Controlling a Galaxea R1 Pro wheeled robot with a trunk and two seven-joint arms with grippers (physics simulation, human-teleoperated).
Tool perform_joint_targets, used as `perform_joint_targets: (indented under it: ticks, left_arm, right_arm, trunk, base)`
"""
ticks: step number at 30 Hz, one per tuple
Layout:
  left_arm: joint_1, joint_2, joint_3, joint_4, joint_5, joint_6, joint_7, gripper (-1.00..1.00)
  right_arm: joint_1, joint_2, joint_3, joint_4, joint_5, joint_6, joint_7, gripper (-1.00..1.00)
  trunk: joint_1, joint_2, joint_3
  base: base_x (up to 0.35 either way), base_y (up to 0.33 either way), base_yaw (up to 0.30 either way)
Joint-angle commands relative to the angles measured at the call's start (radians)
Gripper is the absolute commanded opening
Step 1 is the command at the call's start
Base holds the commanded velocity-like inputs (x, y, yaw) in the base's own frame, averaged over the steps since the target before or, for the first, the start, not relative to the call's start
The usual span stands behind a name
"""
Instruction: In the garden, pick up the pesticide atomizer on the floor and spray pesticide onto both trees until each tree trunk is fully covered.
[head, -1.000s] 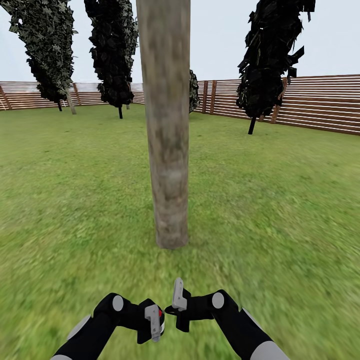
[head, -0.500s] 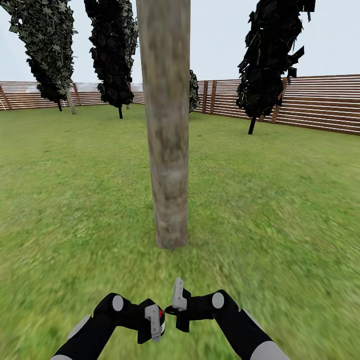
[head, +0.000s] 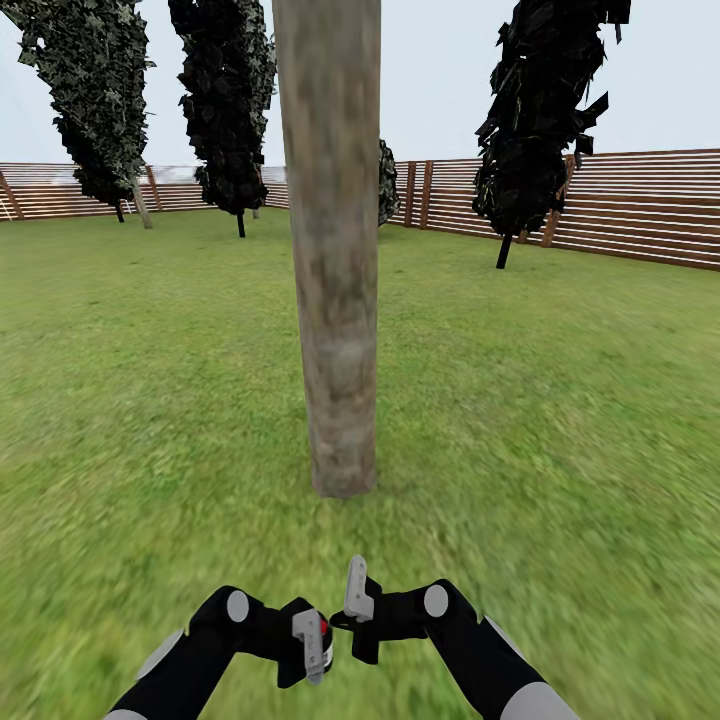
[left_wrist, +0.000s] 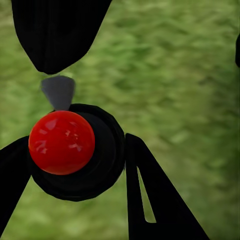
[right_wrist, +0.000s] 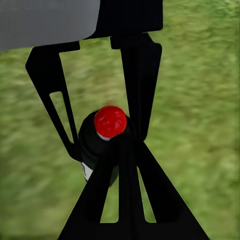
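Head view: robot stood on the lawn (head: 560, 420) facing a thick pale mottled tree trunk (head: 335, 280), dead ahead, well apart from both arms. Brown slatted fence (head: 640, 205) ran along the back; darker trees stood behind, incl. a black-leaved tree (head: 545, 110) w/ thin trunk on the right.

Left gripper (head: 306, 645): fingers closed around the pesticide atomizer (left_wrist: 75, 152). Left wrist view showed the dark round body clamped between the two black fingers, red cap up, a grey nozzle tip (left_wrist: 58, 91) poking out beside it. Bottle was off the grass, held low in front of the robot.

Right gripper (head: 352, 605): just beside the left one, fingers closed and nothing between them. Right wrist view looked past its own fingers at the atomizer's red cap and the left gripper's fingers round the bottle. Whether the right fingers touched the bottle: couldn't tell.

Step, by my read: pickup done, spraying of this trunk either pending or barely begun; no coating visible on bark.

Next move prob. calls for raising the bottle, pointing the nozzle at the trunk, closing some of the gap, then sweeping base to top and round the sides. Second trunk after.
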Motion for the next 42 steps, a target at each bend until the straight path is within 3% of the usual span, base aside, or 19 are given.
perform_joint_targets:
  ticks: [1, 17, 26, 35, 36, 37, 42]
  left_arm:
    - [0.000, -0.002, 0.000, 0.000, 0.000, 0.000, 0.000, -1.00]
    - [0.000, -0.006, 0.001, 0.001, -0.001, 0.000, 0.001, -1.00]
    - [0.003, 0.017, 0.008, 0.006, -0.012, -0.008, 0.002, -1.00]
    - [0.015, 0.111, 0.008, 0.012, -0.014, -0.011, 0.003, -1.00]
    - [0.015, 0.183, 0.008, 0.016, -0.015, -0.011, 0.003, -1.00]
    - [0.015, 0.214, 0.008, 0.017, -0.015, -0.012, 0.002, -1.00]
    - [0.015, 0.261, 0.008, 0.018, -0.015, -0.011, 0.003, -1.00]
  right_arm:
    - [0.000, 0.000, 0.000, 0.000, 0.000, 0.000, 0.000, -1.00]
    - [0.000, 0.000, 0.000, 0.000, 0.000, 0.000, 0.000, -1.00]
    - [0.000, 0.000, 0.000, 0.000, 0.000, 0.000, 0.000, -1.00]
    - [0.000, -0.001, 0.000, 0.001, 0.001, 0.000, 0.000, -1.00]
    - [0.000, -0.001, 0.000, 0.002, 0.003, 0.000, 0.000, -1.00]
    - [0.000, -0.003, -0.001, 0.003, 0.003, -0.001, 0.000, 1.00]
    - [0.000, -0.009, -0.001, 0.008, 0.004, -0.002, -0.001, 1.00]
  trunk:
    - [0.000, 0.000, 0.000]
    - [0.000, 0.000, 0.000]
    - [0.000, 0.000, 0.000]
    - [0.000, 0.000, 0.000]
    - [0.000, 0.000, 0.000]
    - [0.000, 0.000, 0.000]
    - [0.000, 0.000, 0.000]
  base:
    - [0.000, 0.000, 0.000]
    - [0.000, 0.000, 0.000]
    - [0.000, 0.000, 0.000]
    - [0.000, 0.000, 0.000]
    - [0.000, 0.000, 0.000]
    - [0.000, 0.000, 0.000]
    - [0.000, 0.000, 0.000]
